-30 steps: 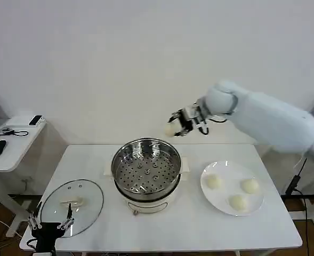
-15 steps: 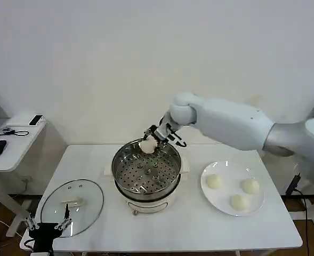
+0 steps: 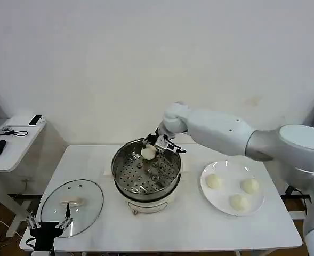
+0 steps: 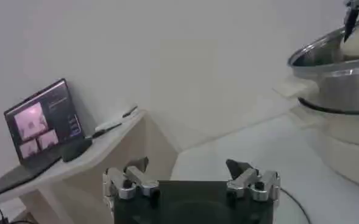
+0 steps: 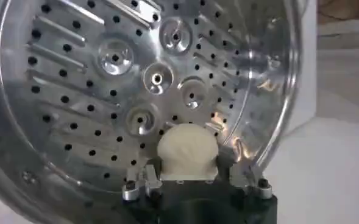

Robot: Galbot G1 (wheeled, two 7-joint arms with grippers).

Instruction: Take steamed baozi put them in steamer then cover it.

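Observation:
My right gripper is shut on a cream-white baozi and holds it just inside the far rim of the steel steamer. In the right wrist view the baozi sits between the jaws of the right gripper, above the perforated tray. Three more baozi lie on the white plate to the right of the steamer. The glass cover lies flat at the table's front left. My left gripper is parked open at that front-left edge, beside the cover.
A small side table with a mouse and cables stands to the left; the left wrist view shows a laptop on it. The steamer's steel wall rises at one side of the left wrist view.
My right arm has swung left from above the plate side and come down, carrying the baozi from over the steamer's far edge into its mouth. The left arm has stayed put.

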